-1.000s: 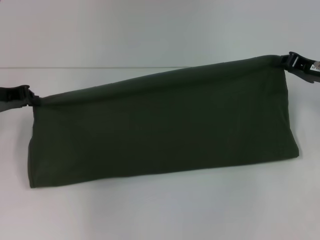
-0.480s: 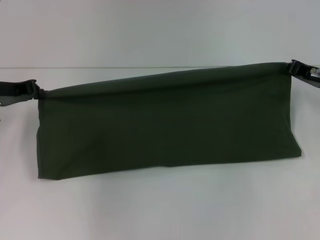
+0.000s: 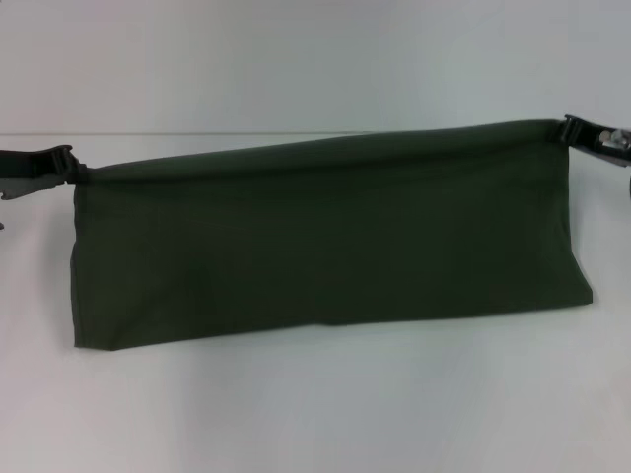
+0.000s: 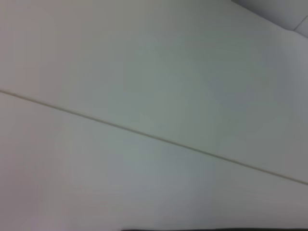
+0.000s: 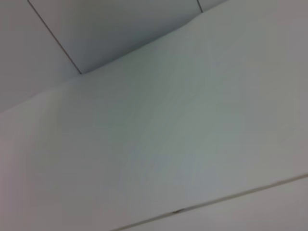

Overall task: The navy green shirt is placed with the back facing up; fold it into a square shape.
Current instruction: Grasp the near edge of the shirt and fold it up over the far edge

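Stretching across the head view, the navy green shirt (image 3: 325,241) is held up as a long folded band, with its upper edge raised off the white desk (image 3: 315,414) and its lower edge resting on that surface. Only plain dark olive fabric is shown; no lettering is visible on the side that faces the camera. The upper edge is pulled taut between the two arms and slopes slightly, being higher at the right corner than at the left. The left end effector (image 3: 69,168) is seen at the view's left edge, pressed together on the shirt's upper left corner. The right end effector (image 3: 569,130) is seen at the view's right edge, likewise pinching the upper right corner. The lower edge lies nearer the camera than the held edge, so the cloth hangs as a slanted sheet. In both wrist views only pale desk and wall surfaces crossed by thin seams are shown, and neither the fingers nor the shirt can be made out there.
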Available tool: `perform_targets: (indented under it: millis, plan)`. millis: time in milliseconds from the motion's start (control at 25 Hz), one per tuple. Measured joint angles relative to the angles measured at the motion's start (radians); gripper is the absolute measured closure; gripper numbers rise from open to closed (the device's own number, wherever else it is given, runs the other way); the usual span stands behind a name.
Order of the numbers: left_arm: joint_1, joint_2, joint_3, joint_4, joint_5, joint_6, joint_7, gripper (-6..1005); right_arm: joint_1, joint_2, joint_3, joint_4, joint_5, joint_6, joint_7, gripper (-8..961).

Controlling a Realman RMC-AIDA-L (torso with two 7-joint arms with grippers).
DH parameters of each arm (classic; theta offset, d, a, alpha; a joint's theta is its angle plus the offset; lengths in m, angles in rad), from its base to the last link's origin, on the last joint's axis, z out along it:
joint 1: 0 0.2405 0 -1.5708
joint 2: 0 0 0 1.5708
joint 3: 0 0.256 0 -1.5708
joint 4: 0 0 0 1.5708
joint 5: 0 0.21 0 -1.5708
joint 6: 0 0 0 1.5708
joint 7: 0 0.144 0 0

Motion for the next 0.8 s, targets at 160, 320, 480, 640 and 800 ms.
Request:
perform_targets:
  millis: [160, 320, 480, 640, 800]
  plan:
    - [0.002, 0.000, -0.003, 0.002, -0.003, -0.012, -0.003, 995, 0.009, -0.008, -0.001, -0.001, 0.003, -0.005, 0.002, 913]
    - [-0.005, 0.000, 0.000, -0.001, 0.000, -0.022, -0.003, 991, 0.020, -0.010, -0.001, 0.001, -0.001, 0.001, 0.002, 913]
    - [-0.011, 0.000, 0.002, -0.002, 0.001, -0.026, -0.004, 987, 0.034, -0.013, -0.005, 0.012, -0.006, 0.005, -0.001, 913]
    - [-0.013, -0.003, 0.002, 0.000, 0.001, -0.027, -0.004, 962, 0.058, -0.034, -0.021, 0.052, -0.048, 0.014, 0.006, 865]
    - [-0.013, -0.011, 0.000, 0.001, -0.006, -0.042, -0.006, 872, 0.070, -0.054, -0.025, 0.069, -0.079, 0.019, 0.004, 801]
